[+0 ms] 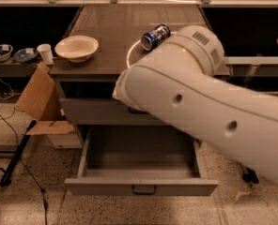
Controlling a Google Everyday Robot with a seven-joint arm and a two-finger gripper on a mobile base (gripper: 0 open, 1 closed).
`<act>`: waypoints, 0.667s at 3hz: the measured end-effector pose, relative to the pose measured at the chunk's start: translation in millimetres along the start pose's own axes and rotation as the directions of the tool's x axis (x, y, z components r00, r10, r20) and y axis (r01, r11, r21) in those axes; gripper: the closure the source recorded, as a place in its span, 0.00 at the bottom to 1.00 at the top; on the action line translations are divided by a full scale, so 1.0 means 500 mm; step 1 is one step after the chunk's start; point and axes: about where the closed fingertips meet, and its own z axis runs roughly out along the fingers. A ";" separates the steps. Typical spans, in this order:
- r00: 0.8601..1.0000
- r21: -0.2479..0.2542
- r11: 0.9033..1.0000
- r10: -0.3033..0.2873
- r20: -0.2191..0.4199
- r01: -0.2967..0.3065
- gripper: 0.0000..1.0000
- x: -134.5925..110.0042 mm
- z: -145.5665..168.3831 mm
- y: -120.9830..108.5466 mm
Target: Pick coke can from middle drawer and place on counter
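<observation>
The middle drawer (101,187) is pulled open at the bottom of the cabinet, and the part of its grey floor that shows is bare. No coke can shows anywhere; it is hidden or out of view. The counter (111,20) carries a thin white arc. My white arm (200,102) crosses the view from the lower right over the counter's front right corner. My gripper is not in view; only the arm's thick body shows.
A blue-and-white can (155,36) lies on its side on the counter, just behind the arm. A cream bowl (76,48) sits at the counter's front left. A cardboard flap (38,97) and a black pole (16,159) stand to the cabinet's left. The upper drawer (96,112) is closed.
</observation>
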 end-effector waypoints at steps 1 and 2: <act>1.000 0.019 1.000 0.004 -0.001 -0.004 1.00 0.064 0.038 -0.055; 1.000 0.055 0.998 0.010 -0.021 -0.009 1.00 0.123 0.049 -0.097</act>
